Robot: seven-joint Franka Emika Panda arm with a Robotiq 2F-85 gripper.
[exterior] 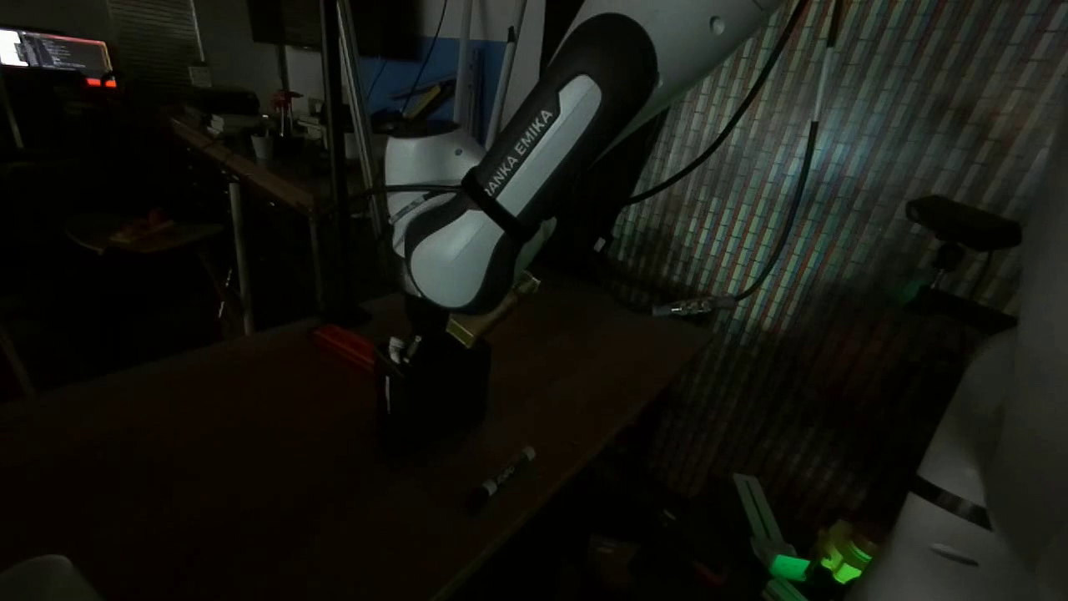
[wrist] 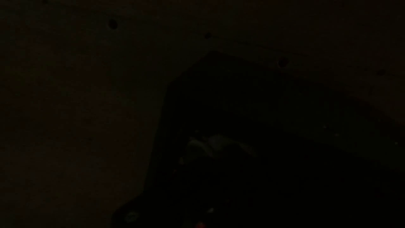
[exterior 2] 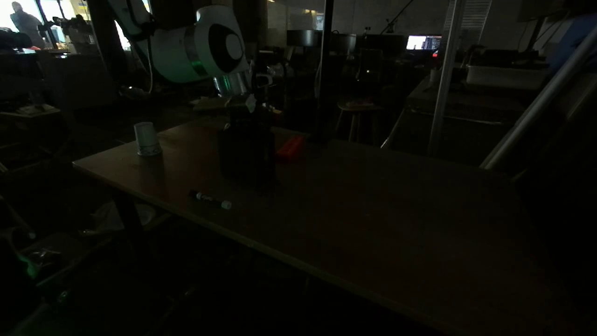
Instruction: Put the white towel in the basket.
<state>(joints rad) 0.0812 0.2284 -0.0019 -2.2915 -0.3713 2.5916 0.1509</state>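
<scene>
At mid-frame in the wrist view we note what looks like the white towel point(wrist: 220, 144) inside the black basket point(exterior: 438, 392), yet we cannot tell whether the gripper point(exterior 2: 252, 120) has fingers wide or narrow, and a lift with cloth pinched could drag it out

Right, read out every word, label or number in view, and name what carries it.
"ANKA EMIKA": on the robot arm, its start partly hidden by a black strap.
Marker: lettering too blurred to read.
Monitor: screen text too small to read.
Wrist view: very dark, no readable text.
</scene>
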